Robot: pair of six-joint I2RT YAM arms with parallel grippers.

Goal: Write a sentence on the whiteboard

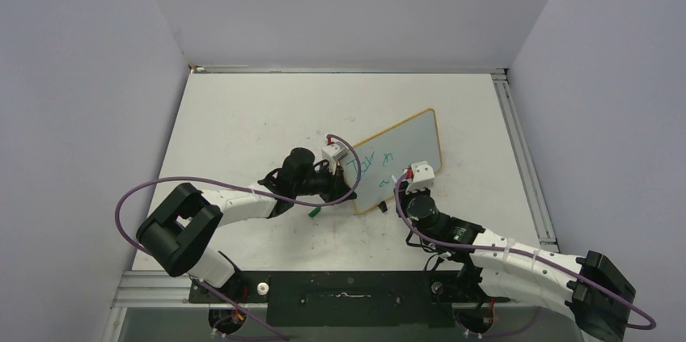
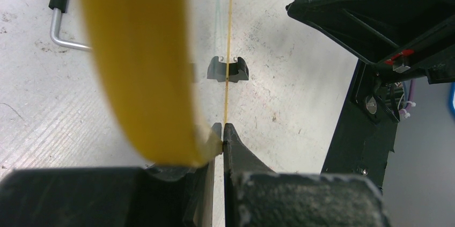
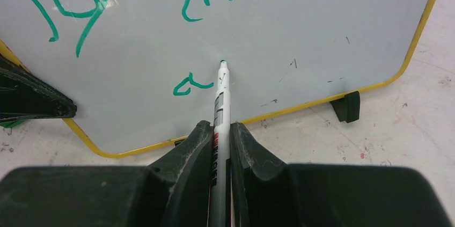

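Top external view: the whiteboard stands tilted on the worktop, near its middle and a little toward the right edge, with the left arm at the lower left corner and the right arm in front of the white face.
Left tool: fingers drawn together, clamped on the whiteboard's thin yellow rim. The board is seen edge-on between them.
Right tool: closed tight on a marker, which runs straight out between the fingers.
Marker tip: set against the white face, with a small teal dot at the point, just right of a lone teal "a".
Sentence: teal strokes. The upper line begins roughly "Joy", followed by a short second word that is hard to read. The lower line holds only the "a".
Foot: black, under the lower rim, resting on the worktop.
Bent metal rod: the board's stand, propping it from behind.
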